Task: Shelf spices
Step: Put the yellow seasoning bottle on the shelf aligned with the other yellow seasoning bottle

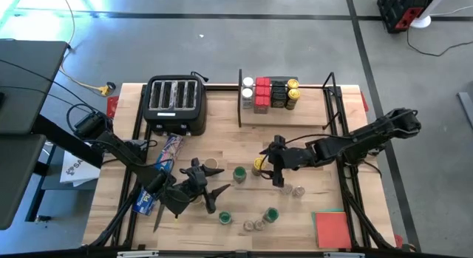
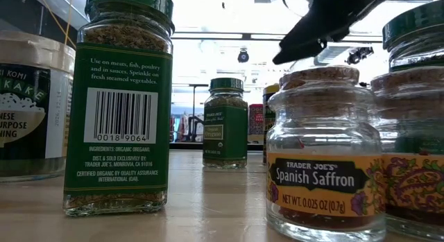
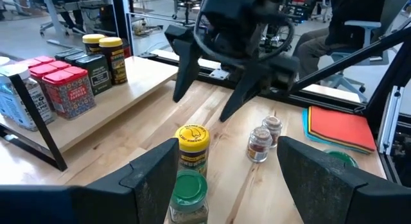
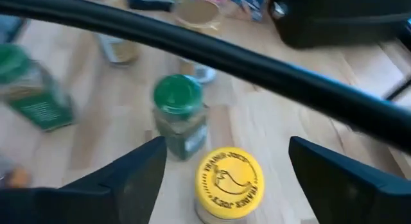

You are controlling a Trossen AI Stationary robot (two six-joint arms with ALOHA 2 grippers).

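The yellow-lidded jar (image 1: pixel 258 165) stands upright mid-surface, directly beneath the right claw (image 1: pixel 275 163), whose fingers stand apart and straddle its lid without touching. The left claw (image 1: pixel 209 193), also apart, waits nearer and leftward, so the right arm is closer; the shelf (image 1: pixel 310 116) lies at the far edge.

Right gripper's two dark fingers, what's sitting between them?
In the right wrist view, the yellow-lidded round spice jar stands between the open right gripper fingers, untouched.

Grey floor (image 1: pixel 244 43) (perhaps concrete), taped lines.
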